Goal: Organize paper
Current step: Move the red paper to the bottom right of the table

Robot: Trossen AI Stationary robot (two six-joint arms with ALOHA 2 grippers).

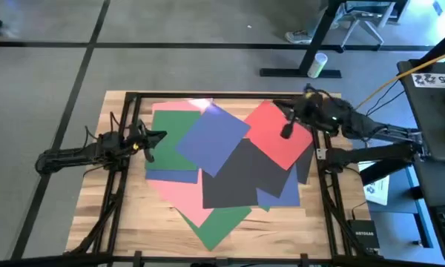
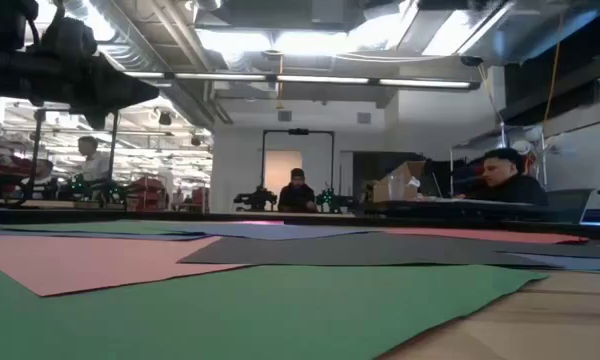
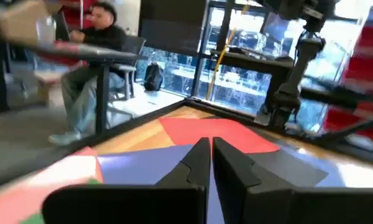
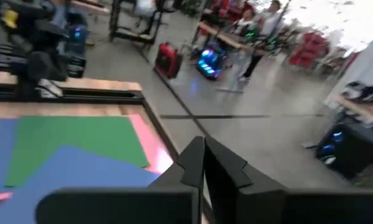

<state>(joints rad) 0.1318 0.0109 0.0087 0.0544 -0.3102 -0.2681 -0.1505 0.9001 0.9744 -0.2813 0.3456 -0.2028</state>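
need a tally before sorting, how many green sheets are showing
2: one green sheet at the left under the top blue sheet, another green sheet poking out at the pile's near edge. More may be hidden underneath.

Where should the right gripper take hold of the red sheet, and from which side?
Probably at the red sheet's far right edge, coming from the right arm's own side. That edge lies partly over a black sheet with nothing over it, and its lower corner lies uncovered on top of the black sheets. The right gripper, fingers shut, already sits over the sheet; lying flat, the sheet likely needs an edge lifted first.
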